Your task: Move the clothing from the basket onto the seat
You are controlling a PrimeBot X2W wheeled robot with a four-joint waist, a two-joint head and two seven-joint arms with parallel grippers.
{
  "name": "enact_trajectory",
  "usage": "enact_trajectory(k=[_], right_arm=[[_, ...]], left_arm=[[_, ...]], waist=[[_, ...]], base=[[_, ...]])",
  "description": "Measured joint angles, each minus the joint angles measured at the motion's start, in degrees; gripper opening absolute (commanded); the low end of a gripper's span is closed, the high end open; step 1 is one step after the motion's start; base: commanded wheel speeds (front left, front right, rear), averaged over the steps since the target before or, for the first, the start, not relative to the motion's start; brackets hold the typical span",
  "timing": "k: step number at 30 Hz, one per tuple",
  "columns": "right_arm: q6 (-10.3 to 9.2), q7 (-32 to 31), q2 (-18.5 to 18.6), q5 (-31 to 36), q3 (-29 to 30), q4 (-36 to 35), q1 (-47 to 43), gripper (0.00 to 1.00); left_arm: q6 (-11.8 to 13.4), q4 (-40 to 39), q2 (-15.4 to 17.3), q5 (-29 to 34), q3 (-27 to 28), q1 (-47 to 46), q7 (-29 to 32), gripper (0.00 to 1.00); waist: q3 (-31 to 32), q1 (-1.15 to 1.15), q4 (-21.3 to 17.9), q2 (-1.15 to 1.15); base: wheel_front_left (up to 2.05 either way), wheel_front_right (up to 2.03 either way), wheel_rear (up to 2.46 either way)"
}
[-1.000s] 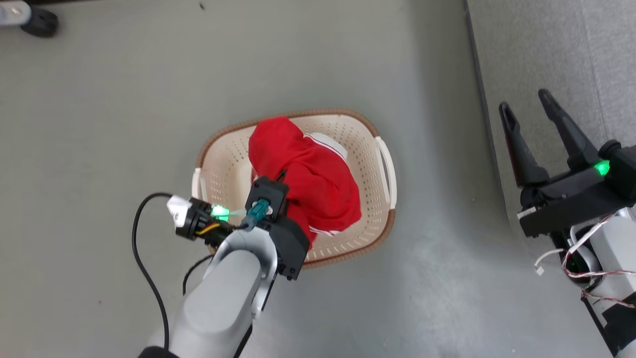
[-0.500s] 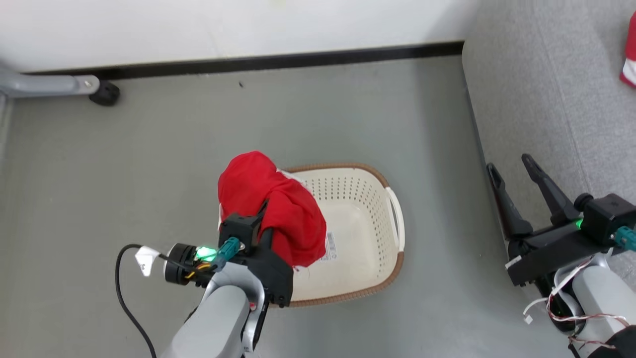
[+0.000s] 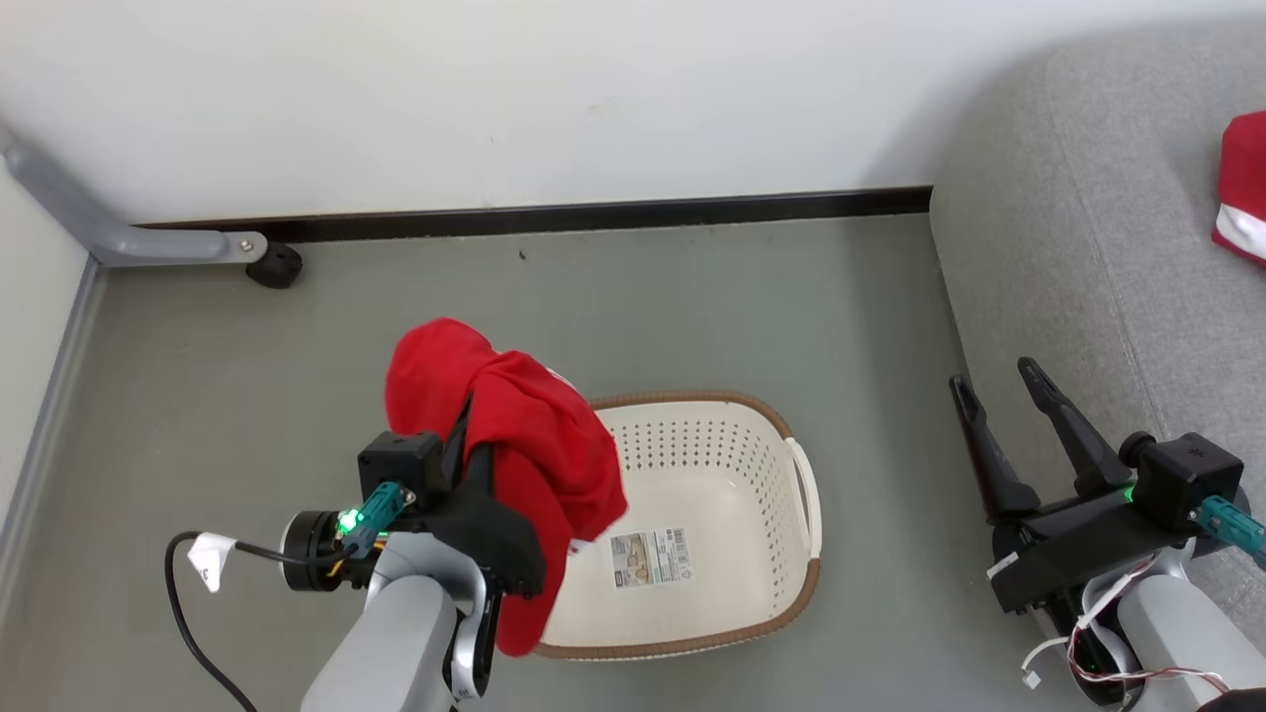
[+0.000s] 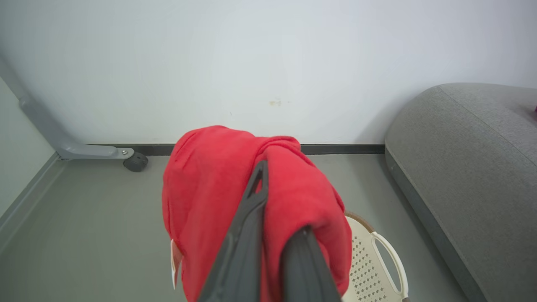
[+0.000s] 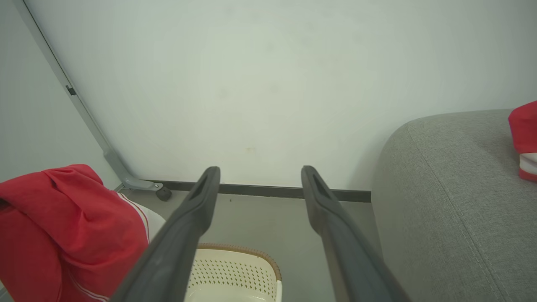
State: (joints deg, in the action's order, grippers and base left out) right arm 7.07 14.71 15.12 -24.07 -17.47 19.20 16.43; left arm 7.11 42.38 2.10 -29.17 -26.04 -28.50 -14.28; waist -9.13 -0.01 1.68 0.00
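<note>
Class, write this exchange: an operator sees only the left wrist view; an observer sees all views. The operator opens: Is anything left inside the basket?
Observer: None visible. In the head view the basket shows a bare floor with just its label sticker.
Operator: Is any clothing on the seat yet?
Observer: Yes, a second red garment lies on the sofa cushion, far right.
Operator: Is the right end effector free?
Observer: Yes, the right end effector is open and holds nothing.

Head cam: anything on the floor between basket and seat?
No, bare grey floor between the basket and the seat in the head view. The open right pincer hangs by the seat's edge.
</note>
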Motion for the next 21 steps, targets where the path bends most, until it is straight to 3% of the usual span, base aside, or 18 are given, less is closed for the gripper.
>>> enact_trajectory(k=[9,21], right_arm=[[0.00,0.00,-0.65,1.43,0.81,-0.27,-1.10,1.00],[0.00,0.00,-1.42,2.78,1.20,0.10,-2.15,1.00]], left_arm=[[0.01,-7.82,0.24,3.49,4.08,2.94,-0.01,0.00],[0.00,-21.69,0.23,7.59,4.77,4.32,-0.02,0.00]], waist=[[1.52,0.01,0.43,0.00],[2.95,0.01,0.51,0.00]], base=[[0.00,0.00,0.00],[0.00,0.00,0.00]])
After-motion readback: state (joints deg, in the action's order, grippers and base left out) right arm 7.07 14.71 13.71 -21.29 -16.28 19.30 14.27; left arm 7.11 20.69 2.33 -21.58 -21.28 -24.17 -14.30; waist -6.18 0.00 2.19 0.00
